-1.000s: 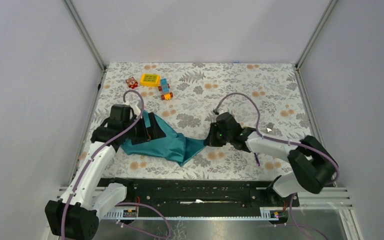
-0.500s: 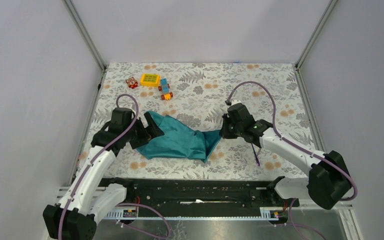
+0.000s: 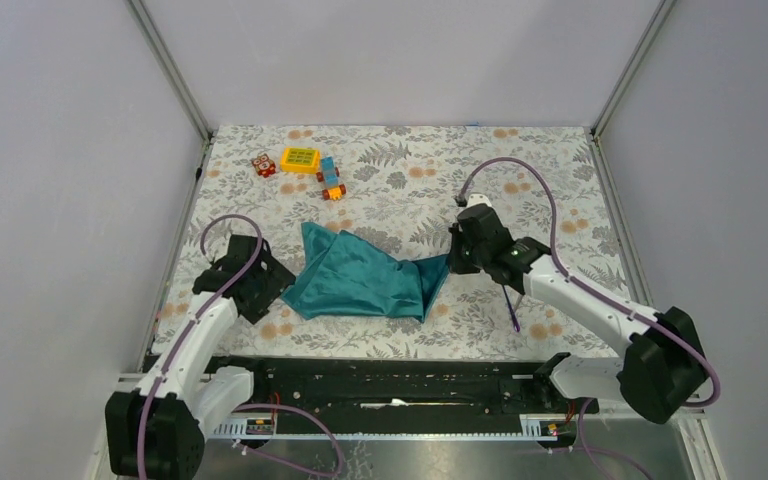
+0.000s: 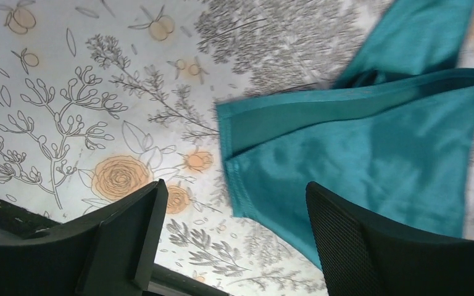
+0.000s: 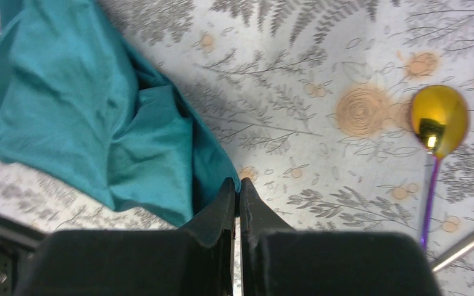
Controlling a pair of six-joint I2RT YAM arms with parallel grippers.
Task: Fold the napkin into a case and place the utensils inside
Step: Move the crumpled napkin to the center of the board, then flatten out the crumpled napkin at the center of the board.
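A plain dark teal cloth napkin (image 3: 365, 285), soft and creased, is spread loosely folded near the middle of the floral tabletop, its hemmed left edge lying flat and its right corner pinched in the closed right end effector (image 5: 236, 188). To its right, apart from it, a small spoon (image 5: 438, 120) with a golden round head and thin purple handle is laid flat. Beside that handle, only part of a slim silvery-grey utensil (image 5: 466, 246) is seen.

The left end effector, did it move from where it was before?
Yes. The left end effector has pulled back off the napkin, toward the near-left side of the table, farther from the toy blocks, which stayed put.
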